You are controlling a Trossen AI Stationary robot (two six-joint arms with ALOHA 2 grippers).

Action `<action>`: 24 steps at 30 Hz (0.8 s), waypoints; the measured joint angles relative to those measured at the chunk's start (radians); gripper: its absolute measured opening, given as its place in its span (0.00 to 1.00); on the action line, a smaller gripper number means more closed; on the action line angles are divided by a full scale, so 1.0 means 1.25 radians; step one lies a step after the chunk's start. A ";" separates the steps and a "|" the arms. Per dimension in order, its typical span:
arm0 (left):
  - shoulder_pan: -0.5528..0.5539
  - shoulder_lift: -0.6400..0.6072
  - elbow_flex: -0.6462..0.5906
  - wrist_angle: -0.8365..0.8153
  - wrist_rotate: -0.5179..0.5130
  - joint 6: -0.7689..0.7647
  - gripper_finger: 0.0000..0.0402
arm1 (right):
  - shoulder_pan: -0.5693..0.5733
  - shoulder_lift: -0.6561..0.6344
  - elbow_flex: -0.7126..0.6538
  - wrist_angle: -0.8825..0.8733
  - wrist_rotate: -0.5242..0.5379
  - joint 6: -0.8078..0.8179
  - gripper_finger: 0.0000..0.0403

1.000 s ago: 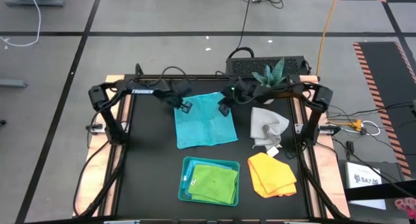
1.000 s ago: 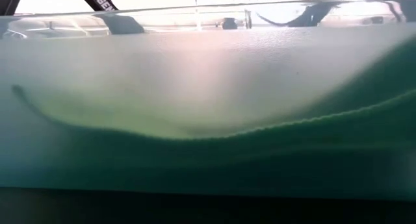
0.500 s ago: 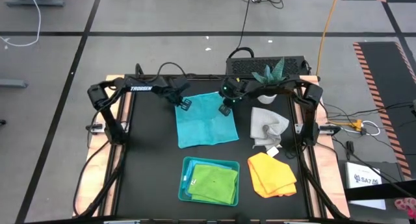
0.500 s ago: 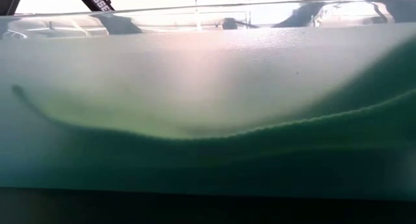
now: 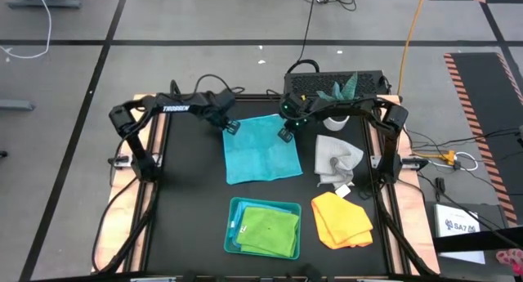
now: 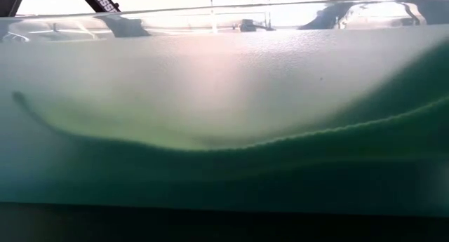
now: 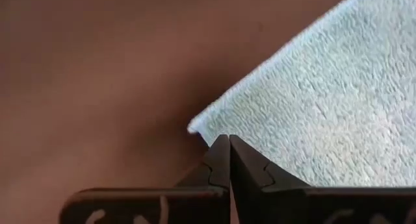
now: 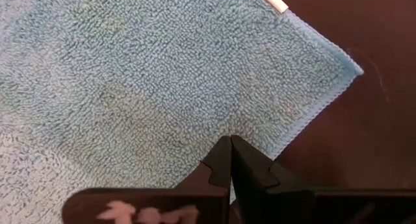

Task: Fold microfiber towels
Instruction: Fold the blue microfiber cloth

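Item 1, left arm: reaches from the table's [image 5: 188,200] left edge across the far side, forearm running toward the middle. Its end effector, the left end effector [image 5: 232,128], sits at the far left corner of the blue towel [image 5: 261,149]. The left wrist view shows the 2 fingers pressed together, tips right at that corner's edge [image 7: 229,141]; whether any cloth is caught between them cannot be told.

Item 2, right arm: bends in from the right side past the plant [image 5: 339,90] and the black box [image 5: 331,82] at the far edge. The right end effector [image 5: 286,134] sits over the far right part of the blue towel. In the right wrist view its fingers are pressed together, tips over the cloth just inside the hem [image 8: 231,141], with the corner near; a grip on cloth cannot be confirmed.

Item 3, blue towel: spread flat on the dark table, middle of the far half, between the 2 end effectors.

Item 4, grey towel [image 5: 337,158]: crumpled, just right of the blue one, apart from it.

Item 5, yellow towel [image 5: 341,220]: loosely bunched, near side, right of the tray [image 5: 232,214].

Item 6, green towel [image 5: 270,230]: lies folded inside the teal tray at the near middle. The low view is filled by the tray's wall, with the green showing through.
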 joint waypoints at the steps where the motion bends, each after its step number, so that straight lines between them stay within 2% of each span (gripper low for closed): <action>1: 0.004 0.000 0.000 0.005 0.000 0.000 0.01 | 0.000 0.000 0.000 -0.006 0.001 0.002 0.00; 12: 0.030 0.000 0.000 0.007 0.000 0.029 0.01 | 0.020 -0.008 0.002 -0.083 0.008 0.021 0.00; 16: 0.030 0.000 0.000 0.023 0.001 0.042 0.01 | 0.029 -0.032 -0.003 -0.090 0.042 0.023 0.00; 21: 0.028 0.000 0.000 0.082 0.056 0.042 0.01 | 0.025 -0.095 -0.001 -0.062 0.045 0.026 0.00; 24: 0.019 0.000 0.000 0.118 0.063 0.042 0.01 | 0.015 -0.112 -0.001 -0.046 0.043 0.025 0.00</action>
